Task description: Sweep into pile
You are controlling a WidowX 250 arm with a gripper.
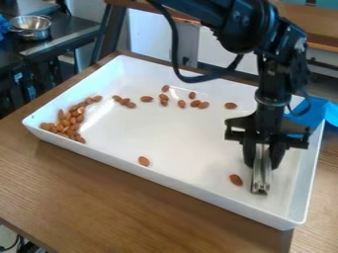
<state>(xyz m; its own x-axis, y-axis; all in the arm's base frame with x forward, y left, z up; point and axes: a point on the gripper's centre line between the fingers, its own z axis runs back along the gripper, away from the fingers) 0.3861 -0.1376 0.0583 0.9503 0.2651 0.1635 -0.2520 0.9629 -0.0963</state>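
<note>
Camera view | almond pile (66,123) in left corner of tray (178,143), loose almonds (144,161) scattered beyond | gripper (263,157) closed round metal tool (261,181) | step, likely: gathering strays; next: set tool behind them, push pileward

Almonds (68,120) reddish-brown; tray (178,138) white; tool (262,174) silver; table (99,197) brown, wood-grained.

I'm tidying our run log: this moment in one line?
tool grips metal bar over white tray | almond pile at left corner | loose almonds remain | sweep unfinished
</note>
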